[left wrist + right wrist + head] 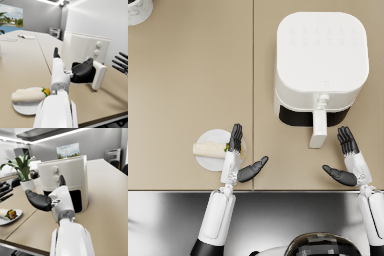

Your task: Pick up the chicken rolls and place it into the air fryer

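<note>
We logged the roll [208,149] lying on a small white plate [208,164] at the near left of the beige table [188,90], not yet lifted. The left hand [239,160] hovered over the plate's right edge, fingers straight and thumb spread toward the right, holding nothing. The right hand [348,161] was equally released, fingers apart, near right of the fryer [320,65] and just beside its handle [318,129].

The head view showed the fryer only from above: a white top, a dark band along its near side and the handle sticking toward us. The left wrist view added that the drawer [98,75] was shut, with the dark band behind its white handle, and two round knobs [99,44] above it; the left thumb [83,70] covered part of that band. The same view showed the roll's green and orange filling at its open end [46,91]. The right wrist view showed a potted plant [22,168] beyond the fryer, which the head view gave only as a pot [137,10] at the far left corner.

A seam [253,90] ran near to far along the table between plate and fryer. We could tell from the left wrist view that the left fingers did not touch the roll.
</note>
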You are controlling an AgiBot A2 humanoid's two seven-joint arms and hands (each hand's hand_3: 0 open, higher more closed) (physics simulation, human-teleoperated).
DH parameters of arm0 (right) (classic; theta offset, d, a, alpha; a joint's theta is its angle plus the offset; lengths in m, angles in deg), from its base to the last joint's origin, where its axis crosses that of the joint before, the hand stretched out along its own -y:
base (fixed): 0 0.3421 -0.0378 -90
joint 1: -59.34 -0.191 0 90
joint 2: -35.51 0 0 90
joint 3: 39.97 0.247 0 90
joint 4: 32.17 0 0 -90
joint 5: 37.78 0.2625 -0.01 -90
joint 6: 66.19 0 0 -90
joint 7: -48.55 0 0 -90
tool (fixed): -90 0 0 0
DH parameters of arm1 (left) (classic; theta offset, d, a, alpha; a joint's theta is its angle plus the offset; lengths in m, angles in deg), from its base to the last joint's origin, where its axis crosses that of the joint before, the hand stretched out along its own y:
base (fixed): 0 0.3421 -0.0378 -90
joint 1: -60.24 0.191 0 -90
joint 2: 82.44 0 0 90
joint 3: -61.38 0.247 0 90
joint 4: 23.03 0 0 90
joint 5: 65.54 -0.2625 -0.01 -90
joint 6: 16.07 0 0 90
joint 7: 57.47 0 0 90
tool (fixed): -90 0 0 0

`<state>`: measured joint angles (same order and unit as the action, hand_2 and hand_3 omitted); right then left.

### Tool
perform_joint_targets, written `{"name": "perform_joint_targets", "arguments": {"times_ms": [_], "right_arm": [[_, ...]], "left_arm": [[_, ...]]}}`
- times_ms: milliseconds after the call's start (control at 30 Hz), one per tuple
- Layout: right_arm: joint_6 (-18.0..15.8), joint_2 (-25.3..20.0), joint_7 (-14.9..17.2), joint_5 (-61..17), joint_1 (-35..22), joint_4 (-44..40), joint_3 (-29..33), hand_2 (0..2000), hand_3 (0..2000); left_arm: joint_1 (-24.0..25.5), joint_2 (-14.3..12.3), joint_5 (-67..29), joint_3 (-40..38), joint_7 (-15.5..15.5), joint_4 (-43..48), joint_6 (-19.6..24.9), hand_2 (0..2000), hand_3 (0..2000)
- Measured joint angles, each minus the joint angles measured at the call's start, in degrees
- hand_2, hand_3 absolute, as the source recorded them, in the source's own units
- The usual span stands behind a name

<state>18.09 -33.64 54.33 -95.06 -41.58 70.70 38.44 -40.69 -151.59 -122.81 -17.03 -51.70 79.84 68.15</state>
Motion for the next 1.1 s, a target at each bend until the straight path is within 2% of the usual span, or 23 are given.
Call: {"name": "perform_joint_targets", "arguments": {"times_ms": [400,433,533,700,733,900,1033,1067,1100], "right_arm": [[0.0,0.0,0.0,0.0,0.0,0.0,0.0,0,0],[0.0,0.0,0.0,0.0,0.0,0.0,0.0,0,0],[3.6,-0.7,-3.7,0.0,-0.2,-0.3,-0.9,0,0],[5.3,-2.1,-5.4,0.0,-1.1,-0.4,0.4,0,0],[5.4,-2.3,-5.5,0.0,-1.2,-0.7,0.6,0,0],[5.7,-3.4,-5.7,-12.0,-1.8,-1.8,0.5,0,0],[5.7,-4.3,-5.8,-15.4,-2.4,-2.3,-0.5,0,0],[5.7,-4.5,-5.8,-15.8,-2.4,-2.4,-0.7,0,0],[5.7,-4.7,-5.8,-16.0,-2.4,-2.6,-0.9,0,0]], "left_arm": [[0.0,0.0,0.0,0.0,0.0,0.0,0.0,0,0],[0.1,-0.1,0.0,0.5,-1.6,-0.3,1.6,0,0],[0.5,-0.5,0.0,0.0,-4.2,-0.4,4.3,0,0],[0.5,-1.3,0.0,-4.2,-5.5,-0.6,5.5,0,0],[0.6,-1.5,-2.5,-5.2,-5.6,-0.8,5.6,0,0],[1.5,-1.9,-15.3,-8.5,-5.7,-0.8,5.7,0,0],[2.4,-2.3,-25.5,-11.3,-5.8,-0.2,5.8,0,0],[2.6,-2.4,-28.1,-12.0,-5.8,-0.1,6.5,0,0],[2.8,-2.4,-30.7,-12.6,-8.8,0.0,13.6,0,0]]}}
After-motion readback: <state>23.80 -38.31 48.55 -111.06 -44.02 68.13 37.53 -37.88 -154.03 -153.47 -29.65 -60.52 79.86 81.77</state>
